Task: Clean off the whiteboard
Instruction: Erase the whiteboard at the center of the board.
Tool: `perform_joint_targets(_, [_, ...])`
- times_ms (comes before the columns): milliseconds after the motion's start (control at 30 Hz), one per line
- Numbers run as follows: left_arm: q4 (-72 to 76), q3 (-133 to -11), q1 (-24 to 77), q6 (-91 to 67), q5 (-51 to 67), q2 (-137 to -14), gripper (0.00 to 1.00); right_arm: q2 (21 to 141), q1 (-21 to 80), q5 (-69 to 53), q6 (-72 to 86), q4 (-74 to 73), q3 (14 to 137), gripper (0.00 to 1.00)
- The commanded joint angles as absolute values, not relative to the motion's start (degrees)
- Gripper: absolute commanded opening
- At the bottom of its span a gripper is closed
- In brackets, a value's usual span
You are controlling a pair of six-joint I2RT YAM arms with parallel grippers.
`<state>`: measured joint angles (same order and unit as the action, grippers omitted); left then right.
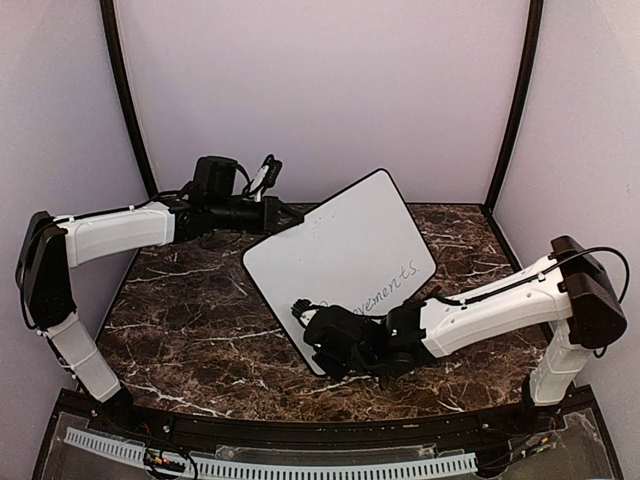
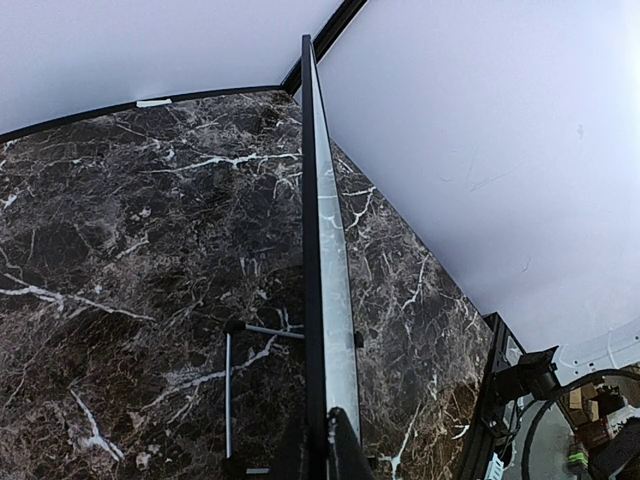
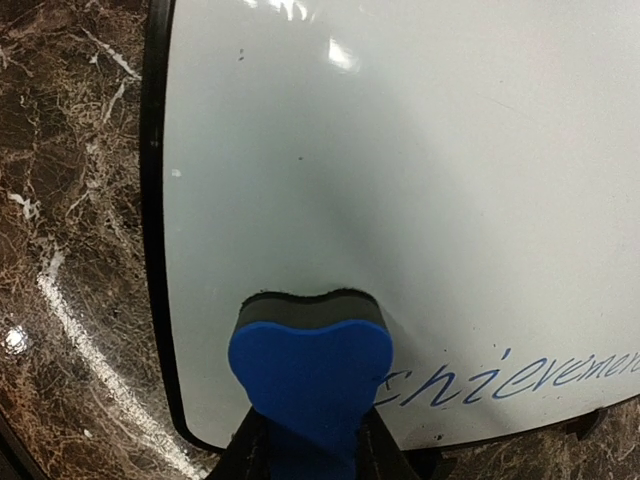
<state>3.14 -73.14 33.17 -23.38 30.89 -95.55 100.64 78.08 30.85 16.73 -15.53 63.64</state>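
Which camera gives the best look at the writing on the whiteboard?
The right wrist view: the blue handwriting is close and large. The top view shows it small and partly hidden by the right arm. The left wrist view sees the whiteboard edge-on, no writing.

On the whiteboard (image 1: 345, 245), the handwriting (image 1: 388, 287) begins beneath the right gripper (image 1: 302, 314), its first letters hidden. In the right wrist view the writing runs off the right edge, and the blue eraser (image 3: 310, 365) is cut off below. In the left wrist view the whiteboard shows edge-on, its face only a narrow strip.
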Motion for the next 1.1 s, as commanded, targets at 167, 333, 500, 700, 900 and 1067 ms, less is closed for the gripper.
perform_joint_targets(167, [-1.3,-72.7,35.2,-20.7,33.1,-96.2,0.0,98.5,77.3,26.2,19.9,-19.8,57.3,0.24])
perform_joint_targets(333, [-1.3,-72.7,35.2,-20.8,33.3,-96.4,0.0,96.2,77.3,25.1,22.7,-21.9,53.9,0.24])
perform_joint_targets(500, [-1.1,-72.7,35.2,-20.9,33.4,-96.4,0.0,96.5,77.2,27.6,21.7,-22.5,56.2,0.24])
perform_joint_targets(700, [-1.2,-72.6,35.2,-20.8,33.2,-96.4,0.0,100.9,76.6,29.5,18.2,-22.0,63.2,0.24])
perform_joint_targets(900, [-1.3,-72.7,35.2,-20.7,33.2,-96.3,0.0,101.6,74.6,29.6,16.5,-21.5,65.9,0.24])
perform_joint_targets(1067, [-1.3,-72.7,35.2,-20.8,33.3,-96.2,0.0,100.4,74.1,27.7,18.1,-21.7,61.8,0.24])
